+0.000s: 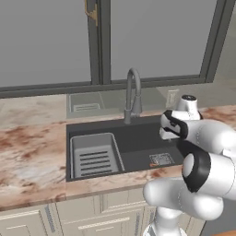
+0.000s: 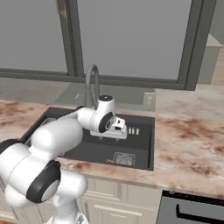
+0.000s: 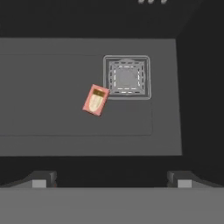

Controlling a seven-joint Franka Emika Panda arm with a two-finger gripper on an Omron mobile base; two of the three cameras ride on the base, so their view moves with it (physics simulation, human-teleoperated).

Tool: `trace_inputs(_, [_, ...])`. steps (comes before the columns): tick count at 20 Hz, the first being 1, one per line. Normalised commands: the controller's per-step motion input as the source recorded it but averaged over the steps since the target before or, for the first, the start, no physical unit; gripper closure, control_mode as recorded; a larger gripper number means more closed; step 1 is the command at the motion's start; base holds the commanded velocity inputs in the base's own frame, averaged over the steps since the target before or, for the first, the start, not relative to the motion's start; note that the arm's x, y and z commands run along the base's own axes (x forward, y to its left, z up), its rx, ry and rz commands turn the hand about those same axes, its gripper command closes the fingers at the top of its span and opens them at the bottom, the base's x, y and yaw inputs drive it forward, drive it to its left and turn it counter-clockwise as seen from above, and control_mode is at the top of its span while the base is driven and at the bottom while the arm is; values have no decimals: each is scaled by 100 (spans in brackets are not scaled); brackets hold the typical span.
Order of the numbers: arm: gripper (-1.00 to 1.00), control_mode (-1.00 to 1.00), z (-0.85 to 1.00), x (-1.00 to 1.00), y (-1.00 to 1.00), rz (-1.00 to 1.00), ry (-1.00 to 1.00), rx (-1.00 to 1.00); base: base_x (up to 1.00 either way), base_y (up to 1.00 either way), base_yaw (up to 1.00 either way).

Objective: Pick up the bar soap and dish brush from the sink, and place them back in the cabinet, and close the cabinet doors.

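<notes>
The dark grey sink is set in a marbled counter. The bar soap is a small reddish block lying flat on the basin floor, just left of the square drain. A cream oval patch shows on its top; I cannot tell whether that is the dish brush. The soap also shows as a reddish speck by the drain. My gripper hangs open well above the basin floor, pointing down, with nothing between its fingers. The cabinet and its doors are below the counter.
A tall curved faucet rises behind the basin. A pale slotted rack fills the sink's left part. Behind are window panes and a wall outlet. Cream drawer fronts run below; a dark appliance sits at lower right.
</notes>
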Motion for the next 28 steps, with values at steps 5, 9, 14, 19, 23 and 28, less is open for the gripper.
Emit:
trace_inputs(5, [-100, -100, -8, 10, 3, 0, 2, 0, 0, 0, 0])
trace_inputs(9, [-100, -100, 0, 11, 4, 0, 3, 0, 0, 0, 0])
trace_inputs(14, [-100, -100, 0, 11, 11, 0, 1, 0, 0, 0, 0])
trace_inputs(19, [-100, -100, 0, 20, 8, 0, 0, 0, 0, 0, 0])
trace_inputs(23, [-100, -100, 0, 29, 4, 0, 1, 0, 0, 0, 0])
trace_inputs(28, [-100, -100, -2, 26, 1, 0, 2, 0, 0, 0, 0])
